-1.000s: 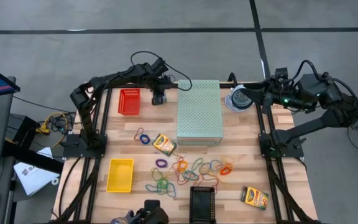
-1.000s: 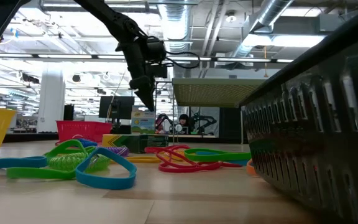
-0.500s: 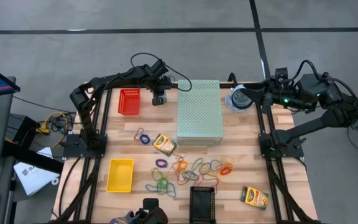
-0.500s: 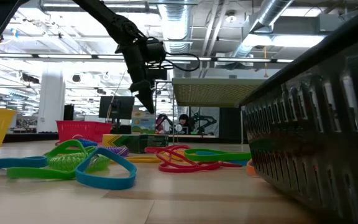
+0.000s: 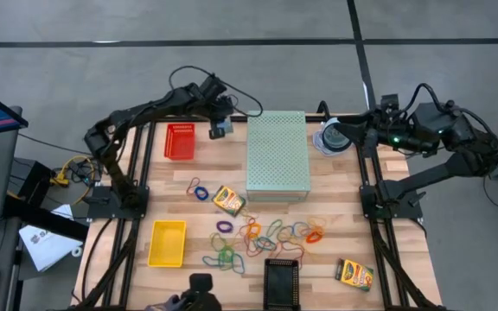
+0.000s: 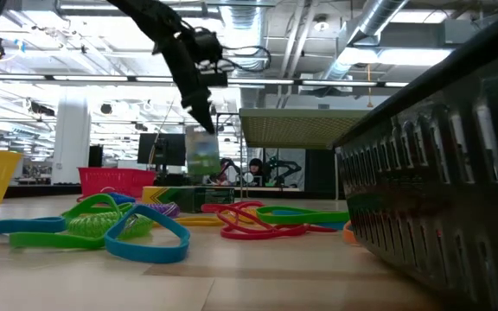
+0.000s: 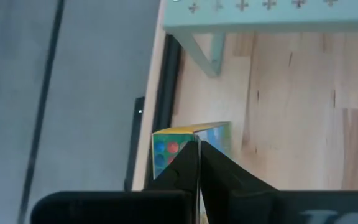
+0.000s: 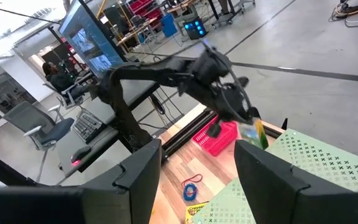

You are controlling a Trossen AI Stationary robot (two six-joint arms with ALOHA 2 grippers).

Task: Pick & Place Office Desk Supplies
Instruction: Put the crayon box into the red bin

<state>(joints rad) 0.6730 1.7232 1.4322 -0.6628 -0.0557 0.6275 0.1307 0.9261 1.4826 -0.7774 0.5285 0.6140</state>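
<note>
Fingers [image 7: 191, 163] of left gripper [image 5: 219, 130] are pinched tight on a crayon box [image 7: 191, 142], held by its edge and lifted clear of the table [image 5: 335, 220], near the far edge, betw. red bin [image 5: 179, 141] on one side and pale green perforated box [image 5: 277, 155] on the other. Judgement: edge pinch suits a thin carton; carry likely headed for a bin, destination not shown. Right gripper [image 8: 197, 165] waits w/ jaws apart beyond the green box's far side, nothing betw. them. Count: crayon boxes 3 (one held, two lying [image 5: 228, 199] [image 5: 354, 274] nearer the front); bins 3: red, yellow [image 5: 167, 243], black [image 5: 283, 281]; rubber bands [image 5: 266, 233] well over a dozen, scattered at front, exact no. cannot tell.
</note>
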